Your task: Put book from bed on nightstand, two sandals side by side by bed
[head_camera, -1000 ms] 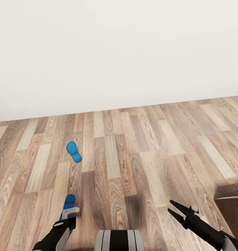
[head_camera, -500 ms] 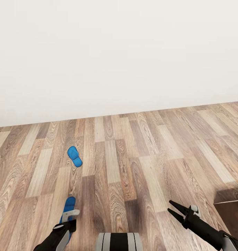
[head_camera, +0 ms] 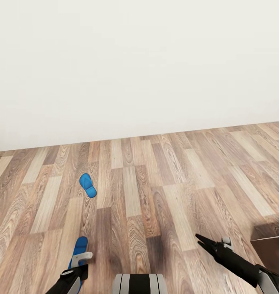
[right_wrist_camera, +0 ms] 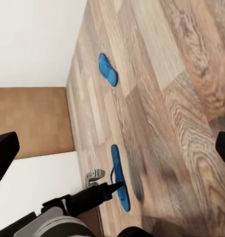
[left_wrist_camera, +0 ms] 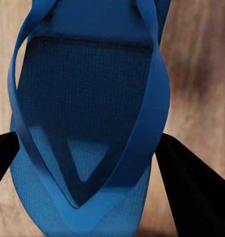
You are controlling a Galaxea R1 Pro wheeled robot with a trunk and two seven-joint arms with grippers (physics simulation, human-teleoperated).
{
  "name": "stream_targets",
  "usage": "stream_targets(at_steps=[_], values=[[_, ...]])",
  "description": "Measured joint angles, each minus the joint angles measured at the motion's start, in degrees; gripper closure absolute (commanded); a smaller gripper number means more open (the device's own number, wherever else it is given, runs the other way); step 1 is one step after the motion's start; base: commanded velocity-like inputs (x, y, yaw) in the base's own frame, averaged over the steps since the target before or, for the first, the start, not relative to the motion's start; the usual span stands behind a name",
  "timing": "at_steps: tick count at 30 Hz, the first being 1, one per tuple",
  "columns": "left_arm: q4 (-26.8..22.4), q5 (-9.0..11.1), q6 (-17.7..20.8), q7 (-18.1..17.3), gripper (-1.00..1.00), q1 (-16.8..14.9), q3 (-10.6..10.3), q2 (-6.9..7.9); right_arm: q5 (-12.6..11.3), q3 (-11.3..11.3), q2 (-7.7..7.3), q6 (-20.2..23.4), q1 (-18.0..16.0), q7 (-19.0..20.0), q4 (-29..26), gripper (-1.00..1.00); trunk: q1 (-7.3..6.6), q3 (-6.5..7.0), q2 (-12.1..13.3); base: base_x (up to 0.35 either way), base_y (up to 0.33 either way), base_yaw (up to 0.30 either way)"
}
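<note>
One blue sandal (head_camera: 87,185) lies flat on the wood-plank floor, ahead and to the left, apart from both arms; it also appears as the far sandal (right_wrist_camera: 107,69) in the right wrist view. The second sandal (head_camera: 80,247) is at my left gripper (head_camera: 81,258), which is shut on it. In the left wrist view that sandal (left_wrist_camera: 88,123) sits between the two black fingers (left_wrist_camera: 189,187). The right wrist view has it edge-on (right_wrist_camera: 118,180) above its shadow. My right gripper (head_camera: 201,241) hangs open over bare floor. Book, bed and nightstand are out of view.
A white wall (head_camera: 139,61) runs across the far side. The corner of a dark brown piece of furniture (head_camera: 272,247) juts in at the lower right, close to my right arm. My own base (head_camera: 139,283) is at the bottom edge. A brown panel (right_wrist_camera: 33,121) stands by the wall.
The whole picture has slid down a little, so the camera moved. My right gripper has turned and sits slightly higher. The left gripper still holds the sandal.
</note>
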Motion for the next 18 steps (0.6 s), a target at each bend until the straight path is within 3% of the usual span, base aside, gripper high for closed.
stream_targets(at_steps=[14, 15, 16, 17, 18], values=[[0.0, 0.0, 0.0, 0.1, 1.00, 0.0, 0.0, 0.00, 4.5, 0.0, 0.00, -4.5, 0.0, -4.5, 0.1, -1.00, -0.36, 3.10, 0.2, 0.000, 0.000, 0.000], [0.0, 0.0, 0.0, 0.1, 1.00, 0.0, 0.0, 0.00, 23.8, 0.0, 0.00, -24.2, 0.0, -14.2, 0.1, -1.00, -0.39, 3.33, 0.2, 0.000, 0.000, 0.000], [0.0, 0.0, 0.0, 0.1, 1.00, 0.0, 0.0, 0.00, 31.5, 0.0, 0.00, -35.2, 0.0, -34.2, 0.1, -1.00, -0.41, 3.55, 0.2, 0.000, 0.000, 0.000], [0.0, 0.0, 0.0, 0.1, 1.00, 0.0, 0.0, 0.00, 31.8, 0.0, -0.01, -35.6, 0.0, -53.4, 0.1, -1.00, -0.44, 3.77, 0.2, 0.000, 0.000, 0.000], [0.0, 0.0, 0.0, 0.1, 1.00, 0.0, 0.0, 0.00, 31.8, 0.0, 0.00, -35.6, 0.0, -56.7, 0.1, -1.00, -0.46, 3.99, 0.2, 0.000, 0.000, 0.000]])
